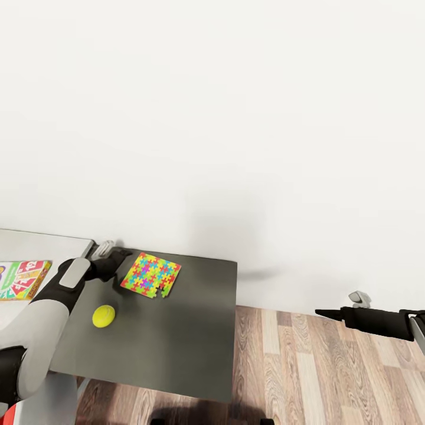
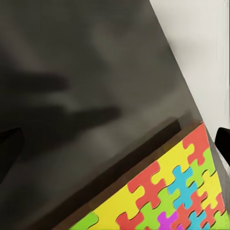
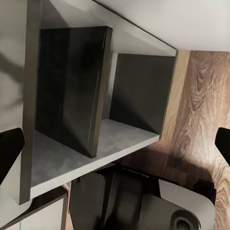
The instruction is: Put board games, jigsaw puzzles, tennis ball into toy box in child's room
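Multicoloured jigsaw puzzle (image 1: 151, 275), flat, square.

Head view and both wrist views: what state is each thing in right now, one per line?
Jigsaw puzzle: flat on the dark table, near the wall.
Tennis ball: resting on the table, apart from the puzzle.
Board game: flat on the grey surface beside the table.
Left gripper: open, empty, beside the puzzle's edge.
Right gripper: over the wooden floor, open, holding nothing.

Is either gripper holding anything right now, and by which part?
Nothing held. Left gripper is open beside the jigsaw puzzle; right gripper is open over the floor.
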Robot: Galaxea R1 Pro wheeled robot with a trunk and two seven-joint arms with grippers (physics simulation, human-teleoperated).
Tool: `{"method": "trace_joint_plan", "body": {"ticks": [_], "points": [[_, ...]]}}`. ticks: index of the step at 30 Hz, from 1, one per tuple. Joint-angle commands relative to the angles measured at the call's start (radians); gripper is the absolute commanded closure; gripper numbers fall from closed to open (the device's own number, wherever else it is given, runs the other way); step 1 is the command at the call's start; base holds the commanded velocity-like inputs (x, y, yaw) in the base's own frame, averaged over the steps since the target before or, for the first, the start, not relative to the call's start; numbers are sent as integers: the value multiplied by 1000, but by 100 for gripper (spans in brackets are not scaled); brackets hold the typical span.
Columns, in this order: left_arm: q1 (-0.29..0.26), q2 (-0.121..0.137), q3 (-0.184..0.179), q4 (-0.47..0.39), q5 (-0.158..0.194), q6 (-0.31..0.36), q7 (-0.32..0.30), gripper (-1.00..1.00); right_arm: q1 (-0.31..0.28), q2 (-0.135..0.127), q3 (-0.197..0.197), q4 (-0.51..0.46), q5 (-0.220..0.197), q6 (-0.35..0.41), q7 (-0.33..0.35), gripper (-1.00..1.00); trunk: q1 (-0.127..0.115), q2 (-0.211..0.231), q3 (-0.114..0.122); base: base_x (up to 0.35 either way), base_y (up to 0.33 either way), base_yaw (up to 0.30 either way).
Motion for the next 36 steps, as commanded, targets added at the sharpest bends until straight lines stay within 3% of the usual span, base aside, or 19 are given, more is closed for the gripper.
{"method": "trace_joint_plan", "body": {"ticks": [1,12,22,36], "points": [[1,-1,3,34,28,4,2,-100,-1,0,-1,0,-1,5,2,-100,13,-1,-2,0,0,0],[-1,-23,5,27,34,10,-28,-100,-2,0,-2,0,-1,19,2,-100,13,-1,-3,0,0,-108],[-1,-40,4,15,116,28,-27,-100,-2,0,-2,-1,-1,23,1,-100,13,-1,-3,0,0,-66],[0,-41,4,13,143,74,-25,-100,-2,3,-2,-2,2,23,0,-100,13,-1,-3,0,0,-9]]}}
